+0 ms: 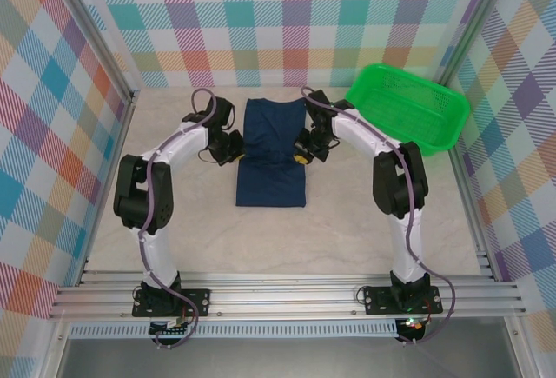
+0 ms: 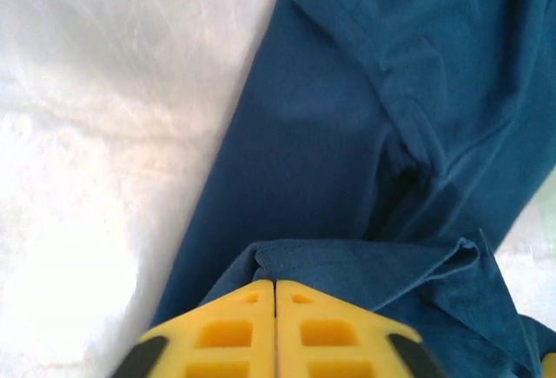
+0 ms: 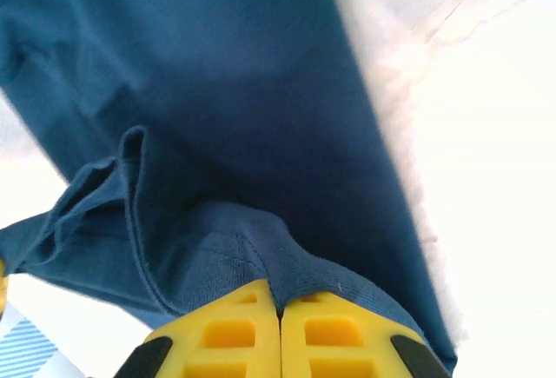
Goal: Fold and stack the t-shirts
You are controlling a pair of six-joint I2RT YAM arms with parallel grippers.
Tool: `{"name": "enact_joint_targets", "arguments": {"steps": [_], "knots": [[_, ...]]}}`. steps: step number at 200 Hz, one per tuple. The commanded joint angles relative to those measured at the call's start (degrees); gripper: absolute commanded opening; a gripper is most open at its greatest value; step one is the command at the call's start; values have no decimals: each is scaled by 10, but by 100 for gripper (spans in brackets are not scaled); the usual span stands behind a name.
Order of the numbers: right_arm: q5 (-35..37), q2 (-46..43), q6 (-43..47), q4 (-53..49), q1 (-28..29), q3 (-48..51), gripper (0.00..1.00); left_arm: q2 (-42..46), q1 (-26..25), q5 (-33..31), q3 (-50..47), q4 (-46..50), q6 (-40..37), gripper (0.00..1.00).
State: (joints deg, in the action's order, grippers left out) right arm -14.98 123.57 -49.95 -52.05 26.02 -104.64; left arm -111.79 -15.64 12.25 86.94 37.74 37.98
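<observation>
Overhead, t-shirt (image 1: 271,148) near basket (image 1: 404,109) — wrists: left claw (image 2: 275,284), right claw (image 3: 280,287) pinch hem.

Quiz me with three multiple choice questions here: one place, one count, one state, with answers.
1. The green basket stands at: A the table's far right corner; B its near left corner; C its middle.
2. Garments on it: A one; B two; C three.
3. The left gripper and right gripper are: A spread wide; B closed on cloth; C gripping the basket.
A, it sits top right overhead. A, one navy t-shirt lies between the arms. B, their fingers meet on blue folds.
</observation>
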Motion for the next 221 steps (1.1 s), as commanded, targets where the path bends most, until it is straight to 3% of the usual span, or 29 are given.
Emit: {"name": "enact_joint_targets", "arguments": {"steps": [1, 17, 45, 58, 80, 97, 144, 166, 195, 221], "knots": [[7, 19, 22, 6, -14, -5, 34, -24, 10, -15, 35, 27, -26, 30], [19, 6, 31, 8, -20, -5, 48, -1, 10, -27, 34, 29, -26, 39], [50, -72, 29, 44, -22, 54, 53, 84, 8, -24, -32, 9, -7, 42], [47, -106, 21, 70, -16, 98, 50, 119, 3, -2, -85, -6, 11, 39], [27, -118, 20, 98, 0, 149, 32, 158, -9, 35, -174, -43, 46, 28], [20, -99, 21, 109, 4, 153, 26, 152, -20, 54, -200, -73, 66, 21], [70, -32, 54, 72, -10, 87, 26, 34, -27, 45, -92, -69, 62, 25], [75, 5, 75, 48, -18, 48, 23, -19, -26, 8, -25, -29, 37, 24], [61, 39, 92, 36, -20, 7, 39, -61, -15, -14, 19, -17, 16, 29], [37, 64, 87, 36, -19, -9, 31, -97, -10, -26, 54, 11, -11, 26]]}}
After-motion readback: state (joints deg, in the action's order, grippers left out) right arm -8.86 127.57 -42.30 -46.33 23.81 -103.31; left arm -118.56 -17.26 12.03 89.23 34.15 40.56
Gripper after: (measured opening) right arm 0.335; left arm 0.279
